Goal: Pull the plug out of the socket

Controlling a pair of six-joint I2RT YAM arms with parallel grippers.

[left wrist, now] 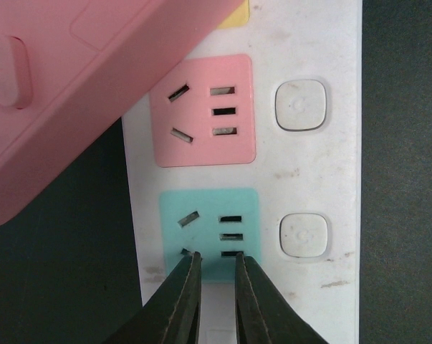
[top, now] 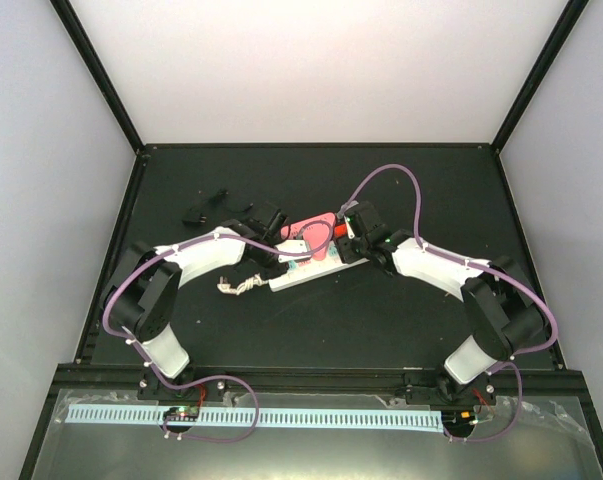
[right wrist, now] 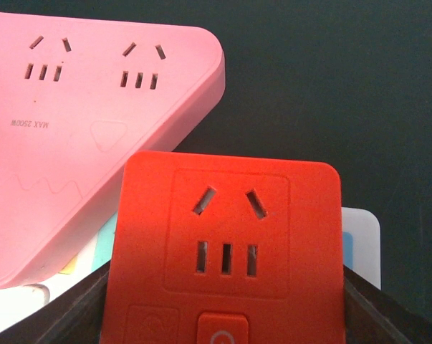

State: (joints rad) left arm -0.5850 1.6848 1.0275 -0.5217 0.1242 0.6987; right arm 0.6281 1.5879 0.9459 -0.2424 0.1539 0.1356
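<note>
Right wrist: plug perhaps within right gripper

The red plug runs off the bottom edge of the right wrist view, pins out of sight, and it covers most of the socket beneath. In the left wrist view, the pink power block is cropped top and left, masking a yellow outlet face. Black bits back left are too small to tell.
</note>
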